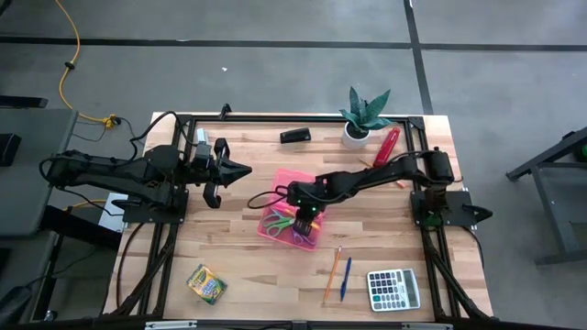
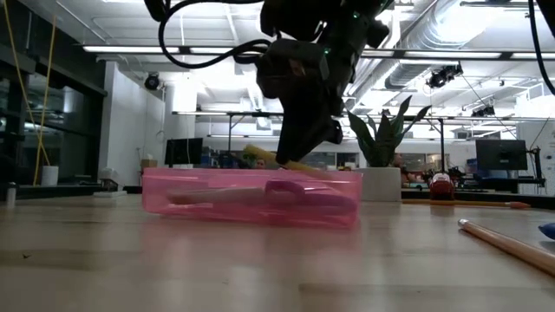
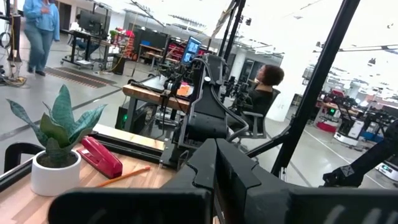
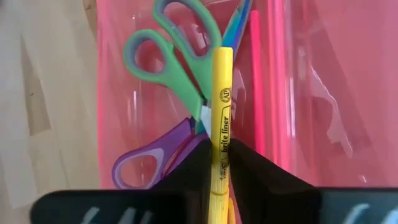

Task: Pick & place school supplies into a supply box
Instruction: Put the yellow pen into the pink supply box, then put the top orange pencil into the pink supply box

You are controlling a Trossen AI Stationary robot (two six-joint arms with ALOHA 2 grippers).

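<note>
The translucent pink supply box (image 1: 295, 186) lies open on the table's middle, lid spread toward the far side. In its tray lie green-handled scissors (image 4: 177, 53) and purple-handled scissors (image 4: 146, 165). My right gripper (image 4: 217, 152) hangs over the tray, shut on a yellow highlighter (image 4: 222, 93). In the low view that gripper (image 2: 308, 143) stands just above the box (image 2: 251, 198). An orange pencil (image 1: 332, 273) and a blue pen (image 1: 345, 278) lie on the table near the front edge. My left gripper (image 1: 220, 171) waits shut to the left of the box. My right gripper pinches the yellow highlighter between its two fingers (image 4: 193, 165), on the barrel by the printed label (image 4: 221, 144). The fingers come from above, slanting down. Most of the barrel sticks out ahead of them. In the low view the highlighter (image 2: 264, 158) sits tilted just above the box rim.
A grey calculator (image 1: 393, 289) sits at the near right corner and a crayon box (image 1: 206, 283) at the near left. A potted plant (image 1: 365, 117), a red stapler (image 1: 388, 145) and a black object (image 1: 294, 136) stand along the far edge. People show in the room beyond.
</note>
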